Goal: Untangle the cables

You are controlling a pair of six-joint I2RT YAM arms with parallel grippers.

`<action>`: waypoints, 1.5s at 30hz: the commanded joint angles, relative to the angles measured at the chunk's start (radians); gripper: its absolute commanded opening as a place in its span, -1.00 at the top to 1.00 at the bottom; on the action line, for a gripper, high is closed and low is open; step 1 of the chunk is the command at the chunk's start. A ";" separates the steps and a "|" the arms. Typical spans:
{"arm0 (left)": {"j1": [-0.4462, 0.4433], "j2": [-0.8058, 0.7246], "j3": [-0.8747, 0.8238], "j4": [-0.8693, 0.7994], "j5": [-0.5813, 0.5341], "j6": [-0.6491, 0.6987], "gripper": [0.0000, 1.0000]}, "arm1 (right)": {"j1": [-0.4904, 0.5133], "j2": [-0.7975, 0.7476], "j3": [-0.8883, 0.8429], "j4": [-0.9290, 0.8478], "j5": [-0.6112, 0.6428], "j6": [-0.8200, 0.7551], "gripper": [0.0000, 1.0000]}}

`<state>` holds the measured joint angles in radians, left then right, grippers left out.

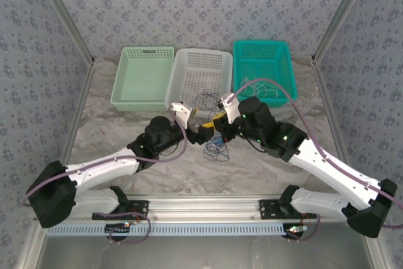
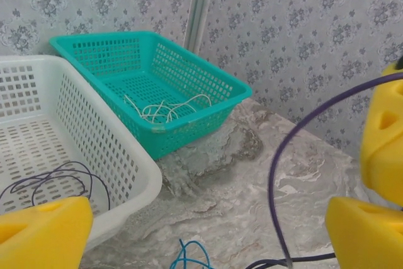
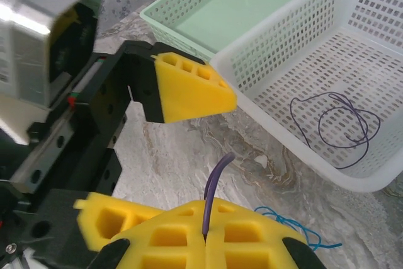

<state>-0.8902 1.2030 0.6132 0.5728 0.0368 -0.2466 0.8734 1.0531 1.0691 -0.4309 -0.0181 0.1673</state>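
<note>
Right pincer gripping purple cable, whitish cable (teal basket)

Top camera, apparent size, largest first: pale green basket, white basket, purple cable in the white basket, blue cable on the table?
1. Pale green perforated plastic basket and white perforated plastic basket: alike, no ranking.
2. Thin dark purple looped cable and thin blue tangled cable: both far smaller, too close to rank.

Blue cable on table; purple cable in white basket; whitish cable in teal basket.
</note>
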 commanded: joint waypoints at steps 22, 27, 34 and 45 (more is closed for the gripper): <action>-0.027 0.218 0.111 -0.150 -0.118 -0.019 -0.67 | 0.075 -0.005 0.379 -0.122 0.066 -0.089 1.00; -0.039 0.250 0.090 -0.159 -0.170 -0.028 -0.67 | 0.071 -0.001 0.446 -0.141 0.130 -0.112 1.00; -0.044 0.309 0.095 -0.206 -0.239 -0.035 -0.66 | 0.067 0.014 0.510 -0.155 0.178 -0.128 1.00; -0.044 0.359 0.079 -0.229 -0.346 -0.032 -0.66 | 0.008 0.047 0.685 -0.248 0.228 -0.194 1.00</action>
<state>-0.9260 1.5585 0.7029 0.3496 -0.2615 -0.2741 0.8974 1.0863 1.7035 -0.6392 0.1818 0.0090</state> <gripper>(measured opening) 0.829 0.055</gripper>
